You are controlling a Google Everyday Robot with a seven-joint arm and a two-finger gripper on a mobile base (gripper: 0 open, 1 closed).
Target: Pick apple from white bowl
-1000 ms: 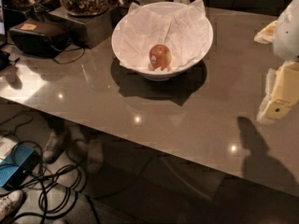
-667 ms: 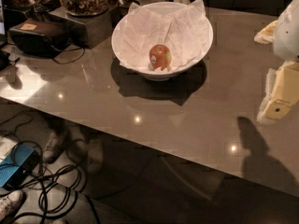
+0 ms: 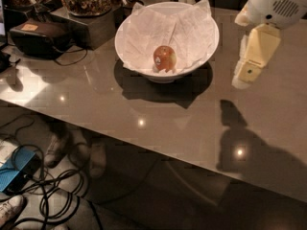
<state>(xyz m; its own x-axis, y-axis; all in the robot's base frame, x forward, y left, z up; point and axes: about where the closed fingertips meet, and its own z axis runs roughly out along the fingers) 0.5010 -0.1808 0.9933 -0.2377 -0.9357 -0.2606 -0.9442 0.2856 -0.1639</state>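
The apple [image 3: 164,58] is small, red-orange with a yellowish patch, and lies in the middle of the white bowl [image 3: 128,18]. The bowl is lined with crinkled white paper and stands on the glossy grey table [image 3: 192,123] at the upper centre of the camera view. My gripper [image 3: 242,77] is the cream-coloured piece hanging from the white arm [image 3: 276,4] at the upper right. It hovers above the table just to the right of the bowl, apart from the bowl and the apple. It holds nothing that I can see.
Dark containers of brown snacks [image 3: 88,1] stand at the back left next to the bowl. A black device [image 3: 41,35] with a cable lies in front of them. The table's front edge runs diagonally. Below it are cables, a blue box [image 3: 14,174] and shoes [image 3: 72,150].
The arm and gripper have moved left and up, closer to the bowl's right side. The apple and bowl have not moved.
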